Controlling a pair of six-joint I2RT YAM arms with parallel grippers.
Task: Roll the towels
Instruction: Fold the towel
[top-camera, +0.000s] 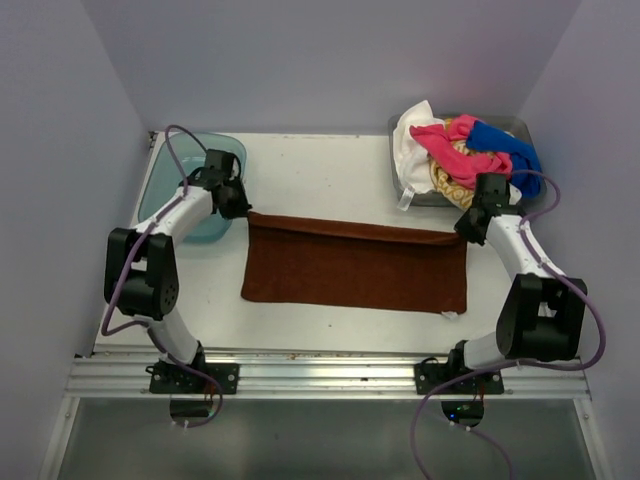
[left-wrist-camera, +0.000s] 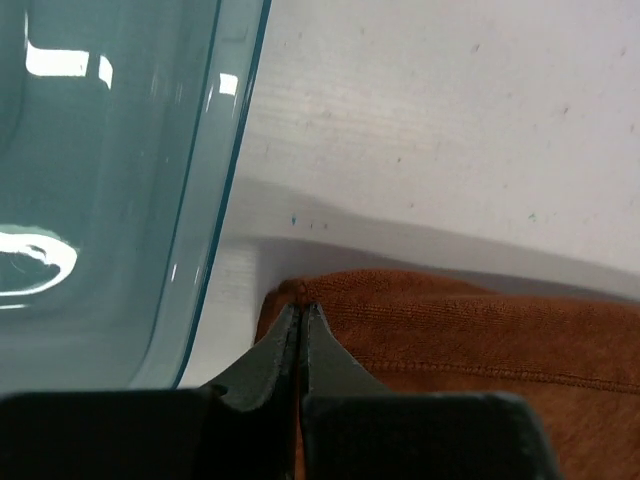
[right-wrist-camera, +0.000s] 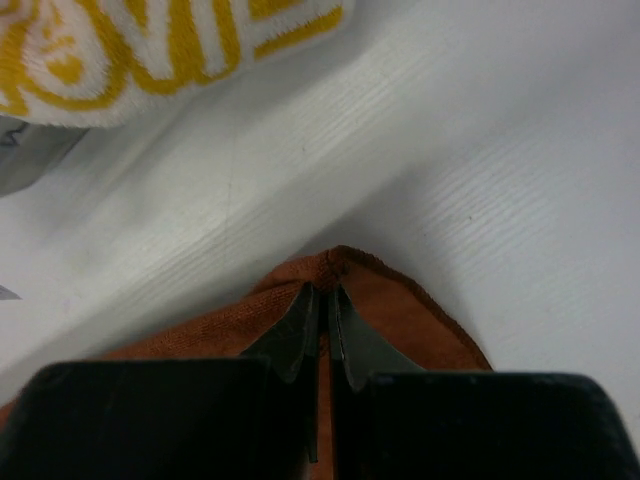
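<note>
Currently white table (top-camera: 320, 170), seemingly lilac walls (top-camera: 330, 60); left hand (left-wrist-camera: 302, 300), right hand (right-wrist-camera: 322, 292) each clench brown towel (top-camera: 355, 268) corner.

Five towels (top-camera: 355, 268) (top-camera: 452, 148) (top-camera: 410, 140) (top-camera: 508, 145) (top-camera: 445, 178), two trays (top-camera: 165, 185) (top-camera: 425, 199), two hands (top-camera: 243, 208) (top-camera: 465, 232)

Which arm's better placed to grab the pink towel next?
Right, probably: the right jaws, shut on the brown towel at its far-right corner, sit beside the bin holding the pink towel; the left jaws pinch the opposite corner, by the teal tray.
</note>
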